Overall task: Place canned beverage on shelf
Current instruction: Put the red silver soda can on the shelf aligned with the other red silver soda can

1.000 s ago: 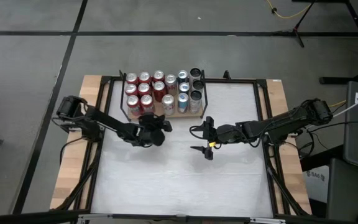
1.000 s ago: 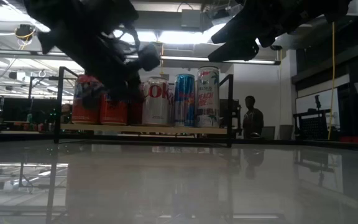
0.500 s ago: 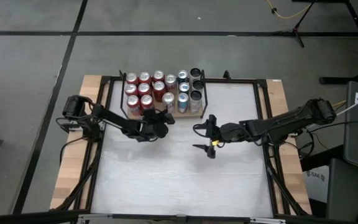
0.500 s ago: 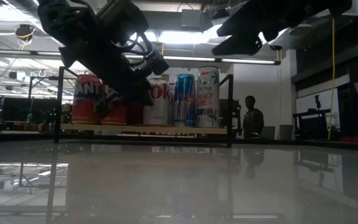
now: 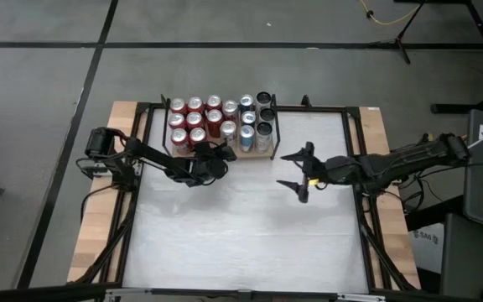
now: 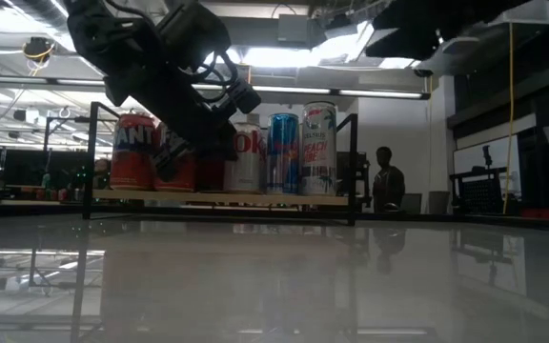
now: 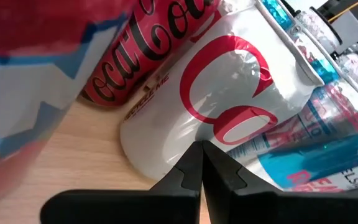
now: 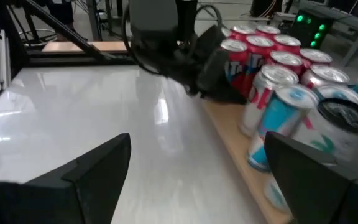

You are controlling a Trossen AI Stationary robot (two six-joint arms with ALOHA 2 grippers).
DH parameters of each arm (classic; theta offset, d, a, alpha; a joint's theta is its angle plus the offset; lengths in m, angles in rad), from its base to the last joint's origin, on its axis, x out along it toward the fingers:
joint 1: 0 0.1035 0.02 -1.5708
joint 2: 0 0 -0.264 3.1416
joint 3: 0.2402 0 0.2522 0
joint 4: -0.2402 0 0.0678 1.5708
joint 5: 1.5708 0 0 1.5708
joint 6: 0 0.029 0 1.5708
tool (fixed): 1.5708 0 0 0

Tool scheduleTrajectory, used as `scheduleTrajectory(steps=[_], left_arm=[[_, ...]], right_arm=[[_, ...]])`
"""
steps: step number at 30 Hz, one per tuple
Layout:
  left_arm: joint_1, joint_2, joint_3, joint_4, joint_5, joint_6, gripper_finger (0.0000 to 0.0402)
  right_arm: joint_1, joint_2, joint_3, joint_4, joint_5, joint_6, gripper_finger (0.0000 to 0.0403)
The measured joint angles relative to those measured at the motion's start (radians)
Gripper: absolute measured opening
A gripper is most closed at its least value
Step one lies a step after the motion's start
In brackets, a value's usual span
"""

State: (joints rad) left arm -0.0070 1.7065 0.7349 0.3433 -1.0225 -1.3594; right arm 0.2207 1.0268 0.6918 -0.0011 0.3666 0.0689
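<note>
The shelf (image 5: 272,143), a wooden board with black rails, stands at the table's far side and carries several upright cans. Among them are red ones (image 5: 194,117), a white can with red lettering (image 7: 229,87) and blue ones (image 5: 246,134). My left gripper (image 5: 218,154) is shut and empty at the shelf's near edge. In the left wrist view its tips (image 7: 201,149) point at the white can's lower side, over the board (image 7: 73,155). My right gripper (image 5: 293,171) hangs open and empty above the table, right of the middle. My left gripper's shut fingertips (image 7: 191,165) stand close against the white can's side near its base (image 7: 166,155), slanting in from the table's near left. I cannot tell whether they touch it. The can stands upright on the board.
The whitish tabletop (image 5: 241,235) lies bare near and right of the shelf. Black frame rails (image 5: 363,210) run along the table's sides. In the right wrist view the left arm (image 8: 179,56) shows beside the cans. A person (image 6: 385,176) stands in the room far behind.
My left gripper has gone toward the table's far edge, up to the shelf's near edge, rolling a little and staying shut. My right gripper has drawn back toward the table's right edge and risen, staying open.
</note>
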Motion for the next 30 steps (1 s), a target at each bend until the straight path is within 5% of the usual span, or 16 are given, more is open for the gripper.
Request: scheduleTrajectory(steps=[30], left_arm=[[0.047,0.000,0.001,0.062,0.015,0.005,0.0000]], right_arm=[[0.000,-0.422,-0.260,0.001,-0.027,0.001,0.0358]])
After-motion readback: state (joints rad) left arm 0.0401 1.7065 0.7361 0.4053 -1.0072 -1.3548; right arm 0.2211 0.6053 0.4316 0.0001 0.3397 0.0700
